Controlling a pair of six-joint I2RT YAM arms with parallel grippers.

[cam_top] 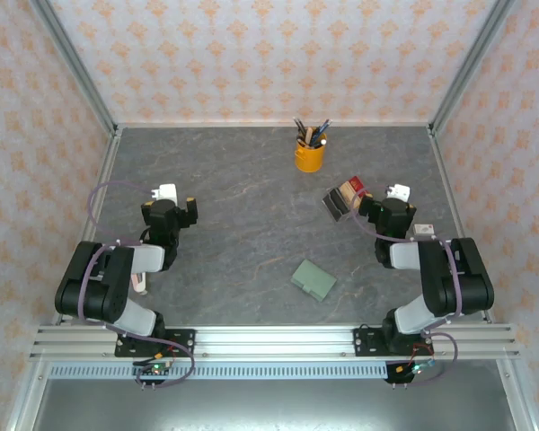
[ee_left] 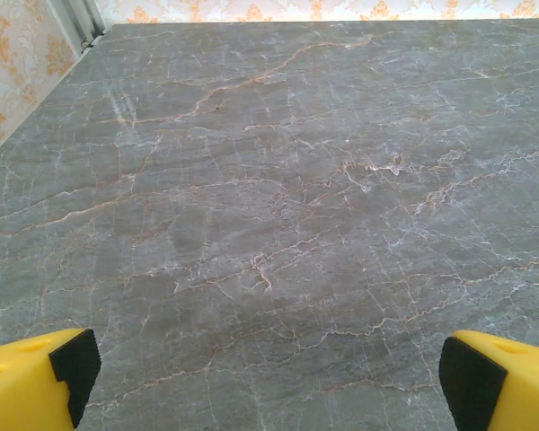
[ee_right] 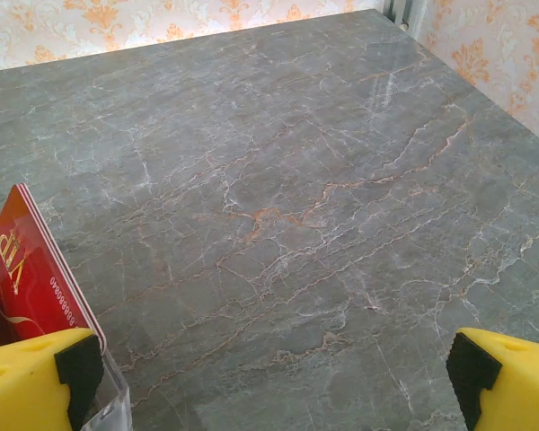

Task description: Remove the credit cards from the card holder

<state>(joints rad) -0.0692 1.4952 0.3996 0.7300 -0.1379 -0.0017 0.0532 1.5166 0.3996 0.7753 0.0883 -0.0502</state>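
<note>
The card holder point(cam_top: 313, 279) is a clear stand with cards in it on the grey marbled table, just left of my right gripper. The credit cards are in view; no loose red or yellow card lies on the table. My left gripper point(cam_top: 175, 197) is at the left, far from the card holder, and stands open over bare table point(ee_left: 269, 377), its yellow fingertips point(ee_left: 36, 373) wide apart. My right gripper point(cam_top: 383, 198) is at the right, beside the card holder. It is open too point(ee_right: 274, 382), with nothing between its fingertips point(ee_right: 508, 377).
The clear card holder with dark, tan and red cards stands just left of my right gripper. The right wrist view shows it as a red VIP card point(ee_right: 27, 269) in a clear stand, touching the left finger. A yellow pen cup point(cam_top: 310, 154) stands at the back.
</note>
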